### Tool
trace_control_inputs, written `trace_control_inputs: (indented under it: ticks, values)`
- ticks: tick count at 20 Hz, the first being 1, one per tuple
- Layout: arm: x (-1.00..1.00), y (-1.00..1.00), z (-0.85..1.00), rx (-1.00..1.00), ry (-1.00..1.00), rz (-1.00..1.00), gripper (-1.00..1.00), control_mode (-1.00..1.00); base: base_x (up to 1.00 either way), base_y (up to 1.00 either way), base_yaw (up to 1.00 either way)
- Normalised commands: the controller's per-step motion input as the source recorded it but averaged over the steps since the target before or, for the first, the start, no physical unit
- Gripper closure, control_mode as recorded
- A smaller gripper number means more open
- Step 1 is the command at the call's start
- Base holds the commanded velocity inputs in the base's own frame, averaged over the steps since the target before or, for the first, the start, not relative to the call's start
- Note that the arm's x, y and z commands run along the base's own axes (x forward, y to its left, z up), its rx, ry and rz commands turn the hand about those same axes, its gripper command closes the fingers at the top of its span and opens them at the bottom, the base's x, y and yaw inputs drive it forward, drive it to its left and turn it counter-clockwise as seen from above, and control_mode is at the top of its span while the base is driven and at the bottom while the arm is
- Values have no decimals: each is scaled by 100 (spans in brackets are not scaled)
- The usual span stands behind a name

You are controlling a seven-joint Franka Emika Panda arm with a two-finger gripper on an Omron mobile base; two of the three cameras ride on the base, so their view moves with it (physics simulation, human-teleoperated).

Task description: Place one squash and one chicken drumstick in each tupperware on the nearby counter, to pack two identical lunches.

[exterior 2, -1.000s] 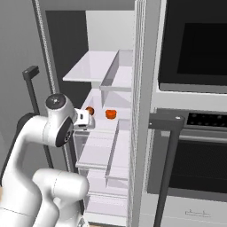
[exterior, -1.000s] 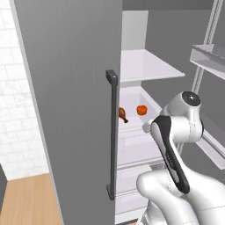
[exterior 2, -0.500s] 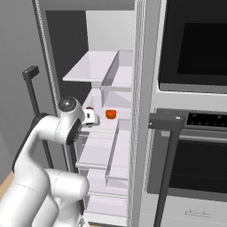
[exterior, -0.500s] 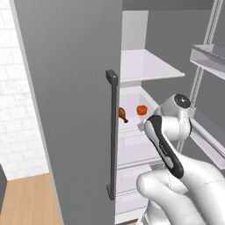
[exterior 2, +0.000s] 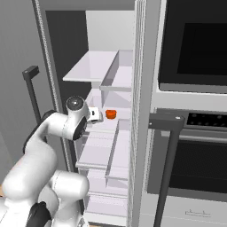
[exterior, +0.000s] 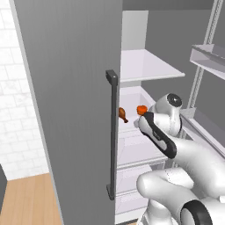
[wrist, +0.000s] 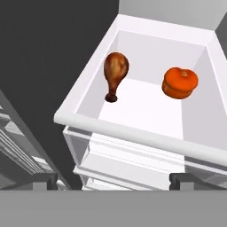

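- The gripper [wrist: 113, 179] is spread wide with nothing between its two dark fingertips [wrist: 42, 179], which stand at the bottom of the hand view, apart from the food ahead.
- In the right base view the gripper [exterior 2: 95, 115] sits at the front of an open fridge, just short of the white bin [wrist: 95, 119] on a middle shelf.
- The bin is a white open-topped box with a thick front rim and a pale floor; it holds both pieces of food.
- The chicken drumstick [wrist: 115, 74] lies in the bin towards its left wall in the hand view — plump and glossy brown-orange at the far end, tapering to a thin dark bone tip that points back at the gripper.
- The squash [wrist: 179, 82] sits to the drumstick's right, well apart from it and near the bin's right wall — a squat, rounded, orange-red lump with a shallow dimple on top.
- In the left base view the drumstick [exterior: 123, 114] and the squash [exterior: 141, 110] show as small spots past the edge of the grey fridge door [exterior: 70, 101], with its dark handle [exterior: 112, 136].
- Above the bin a bare white shelf [exterior: 147, 66] runs back into the fridge.
- To the right of the fridge stands a dark built-in oven [exterior 2: 195, 133].
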Motion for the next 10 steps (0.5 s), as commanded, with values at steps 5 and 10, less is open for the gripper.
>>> trace_control_inputs:
  ticks: [5, 10]
  values:
    - [36, 0, -24, 1, 1, 4, -100, -100, 0, 0, 0]
    - [29, 2, -23, 1, 0, 4, -100, -100, 0, 0, 0]
